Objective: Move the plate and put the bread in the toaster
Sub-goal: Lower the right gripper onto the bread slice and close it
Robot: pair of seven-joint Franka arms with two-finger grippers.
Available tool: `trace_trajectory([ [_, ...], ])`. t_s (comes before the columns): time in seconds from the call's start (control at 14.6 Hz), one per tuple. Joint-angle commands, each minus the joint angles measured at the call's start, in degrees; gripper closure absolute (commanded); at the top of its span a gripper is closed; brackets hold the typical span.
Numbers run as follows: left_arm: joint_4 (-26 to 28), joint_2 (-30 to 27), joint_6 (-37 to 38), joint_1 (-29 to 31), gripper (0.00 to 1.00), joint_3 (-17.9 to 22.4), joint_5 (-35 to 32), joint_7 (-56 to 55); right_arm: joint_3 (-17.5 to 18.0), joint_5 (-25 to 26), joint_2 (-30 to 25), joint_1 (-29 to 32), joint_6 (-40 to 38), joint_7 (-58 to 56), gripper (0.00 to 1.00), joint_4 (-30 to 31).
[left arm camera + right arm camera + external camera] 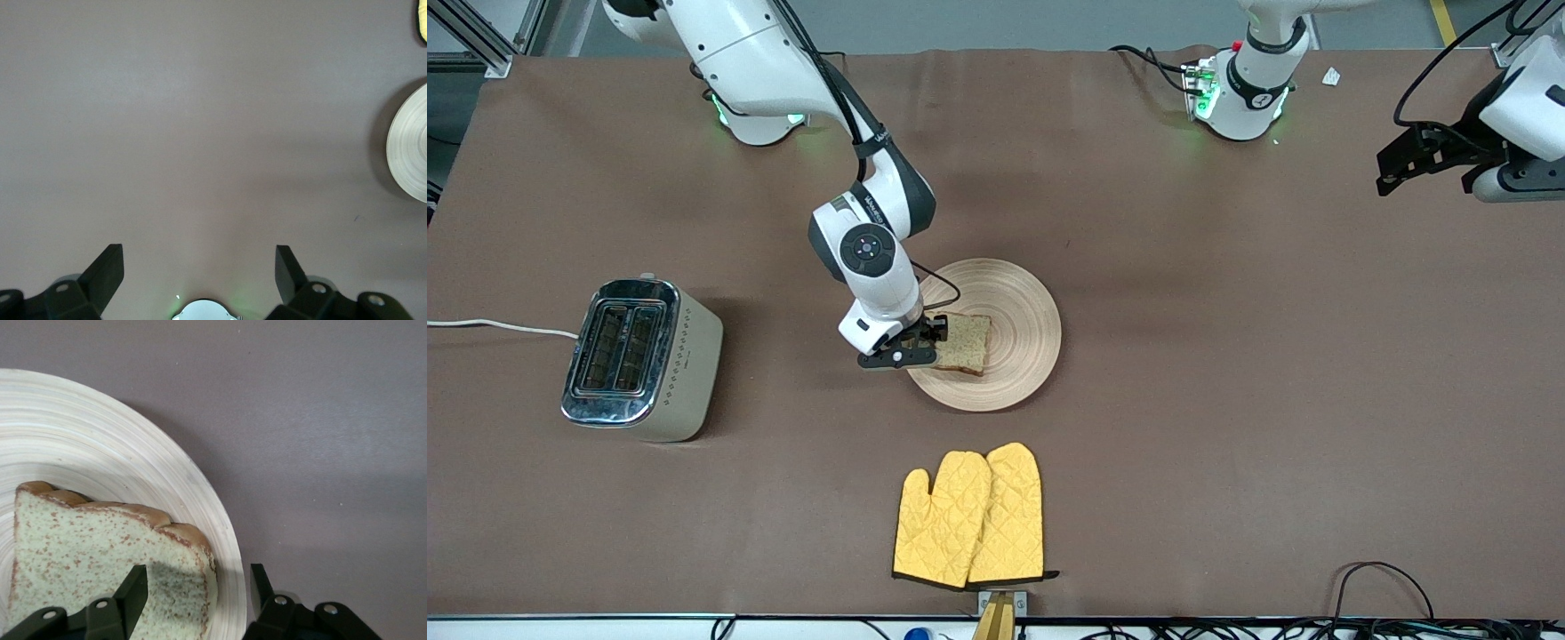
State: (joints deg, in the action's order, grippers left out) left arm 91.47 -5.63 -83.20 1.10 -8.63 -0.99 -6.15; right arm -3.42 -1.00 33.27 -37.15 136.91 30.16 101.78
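Note:
The pale wooden plate [1018, 302] lies mid-table with the brown bread slice [967, 342] on its part toward the right arm's end. My right gripper [935, 347] is open and low at that rim. In the right wrist view [197, 587] one finger is over the bread [87, 547] and the other is outside the plate's rim [220, 520], over the table. The toaster [640, 356] stands toward the right arm's end, slots up and empty. My left gripper [1414, 164] waits open and empty over the table's left-arm end; its wrist view [200, 267] shows bare table and the plate's edge [410, 147].
A pair of yellow oven mitts [971, 516] lies nearer the front camera than the plate. The toaster's white cord [498, 326] runs off the table's right-arm end. Brown cloth covers the table.

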Motion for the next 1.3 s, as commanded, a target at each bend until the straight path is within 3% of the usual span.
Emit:
trace_trajectory([
  [0.0, 1.8, -1.8, -0.9, -1.5, 0.00, 0.6, -0.1, -0.7, -0.4, 1.0, -0.8, -0.6, -2.4, 3.7, 0.29, -0.9],
  [0.82, 1.3, -1.1, -0.8, -1.0, 0.00, 0.7, 0.1, -0.3, -0.4, 0.6, 2.0, -2.1, 2.7, 5.8, 0.31, -0.4],
  [1.23, 0.4, -0.4, -0.8, -1.1, 0.00, 0.7, 0.1, -0.4, -0.3, 0.6, 2.0, -2.1, 2.2, 5.7, 0.87, -0.4],
])
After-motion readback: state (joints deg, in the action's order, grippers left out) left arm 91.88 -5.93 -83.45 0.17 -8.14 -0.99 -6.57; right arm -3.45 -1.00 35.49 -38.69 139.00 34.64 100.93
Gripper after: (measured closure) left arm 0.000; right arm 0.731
